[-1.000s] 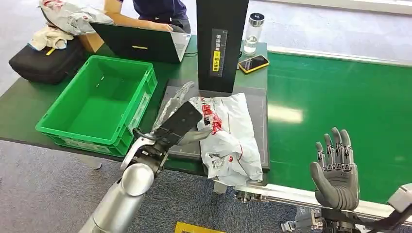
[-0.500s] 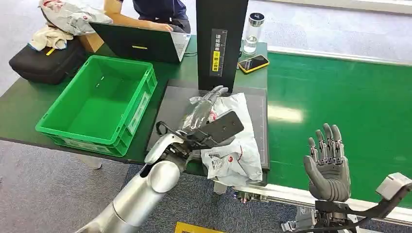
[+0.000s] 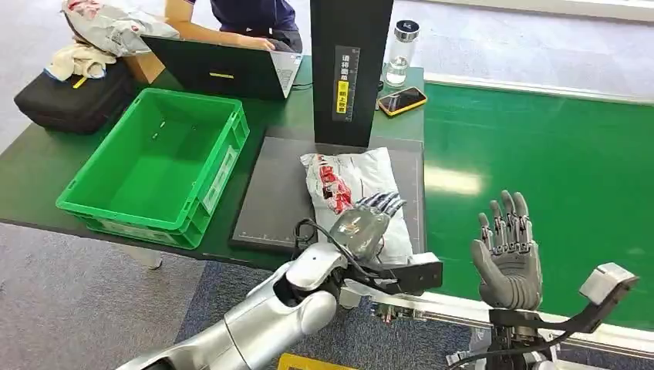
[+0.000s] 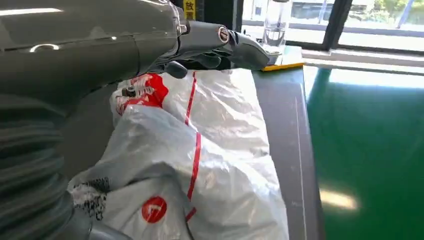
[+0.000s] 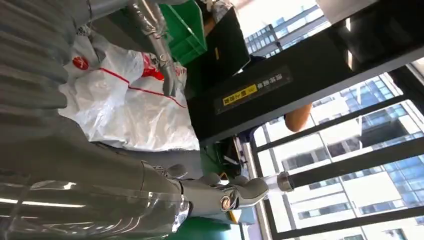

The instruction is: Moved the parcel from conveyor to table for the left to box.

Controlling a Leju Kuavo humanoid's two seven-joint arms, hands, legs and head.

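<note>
The parcel (image 3: 339, 181) is a white plastic bag with red print, lying on the dark mat (image 3: 270, 208) on the table, in front of the black post. My left hand (image 3: 366, 223) lies over the parcel's near end with its fingers stretched out and nothing gripped. In the left wrist view the fingers (image 4: 235, 45) reach out just above the crumpled parcel (image 4: 200, 165). My right hand (image 3: 505, 258) stands open with fingers upright over the near edge of the green conveyor (image 3: 540, 162), apart from the parcel. The right wrist view shows that hand (image 5: 200, 195) and the parcel (image 5: 130, 105) beyond it.
An empty green crate (image 3: 154, 166) stands on the table left of the mat. The black post (image 3: 351, 69) rises behind the parcel. A phone (image 3: 402, 100), a bottle (image 3: 401, 50), a laptop (image 3: 224, 69) and a black bag (image 3: 73, 100) sit further back, where a person (image 3: 239, 19) works.
My left arm has swung from the parcel's left side across it, and the hand now lies over its near right end. My right hand has drifted slightly left, still open.
</note>
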